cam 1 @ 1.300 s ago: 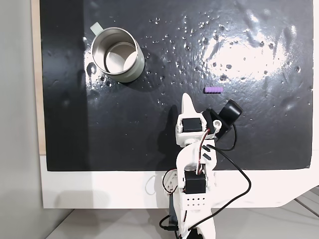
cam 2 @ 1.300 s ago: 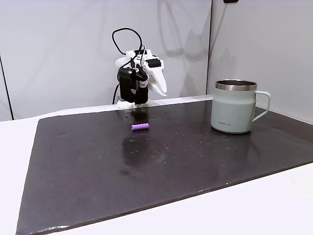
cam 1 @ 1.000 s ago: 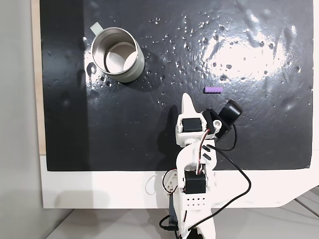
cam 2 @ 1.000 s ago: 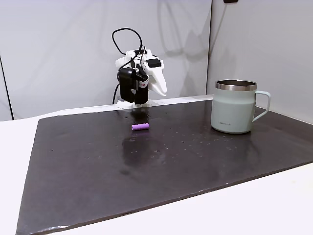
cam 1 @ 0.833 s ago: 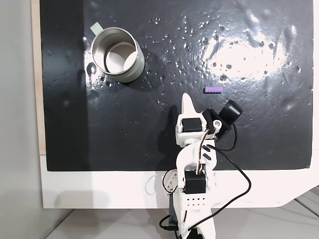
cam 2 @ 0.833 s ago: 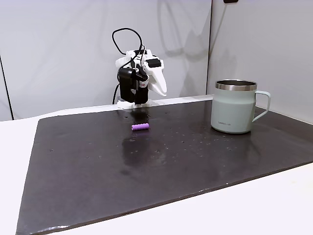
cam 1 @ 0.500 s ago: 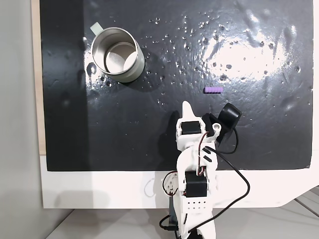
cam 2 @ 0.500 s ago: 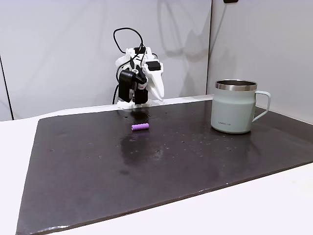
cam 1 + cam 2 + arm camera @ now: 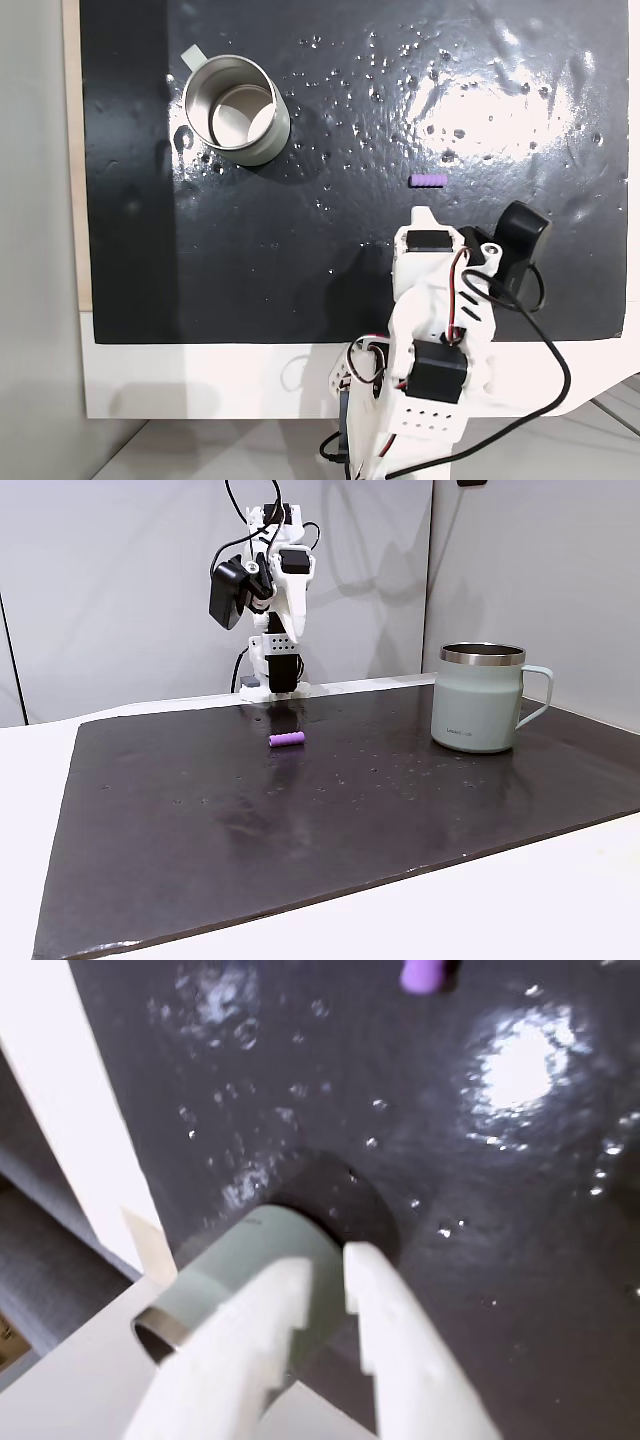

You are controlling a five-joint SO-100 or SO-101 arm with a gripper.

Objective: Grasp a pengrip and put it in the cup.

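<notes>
Silver metal shines at the upper left of a fixed view from above, where the cup [image 9: 236, 110] stands upright on a black mat [image 9: 130, 250], its flat handle pointing up and left and its pale inside bare. Further right in that view the small purple pengrip [image 9: 427, 181] lies on its side on the mat, well apart from the cup and touched by nothing. Just below it rises the white arm [image 9: 432, 340], with the gripper [image 9: 421, 214] tip pointing toward the pengrip but short of it.

In a fixed view from the side, the arm [image 9: 275, 630] stands tall a little left of centre, behind the mat's [image 9: 150, 820] far edge. The pengrip [image 9: 287, 740] lies on the mat in front of its base. At the right stands the cup [image 9: 478, 698], handle to the right.

In the wrist view, the cup [image 9: 245, 1265] appears at lower left, tilted by the camera's angle. The gripper [image 9: 326, 1265] reaches up from the bottom edge, its two white fingers [image 9: 375, 1290] set with a narrow gap and nothing between them. The pengrip [image 9: 428, 974] sits at the top edge, to the right.
</notes>
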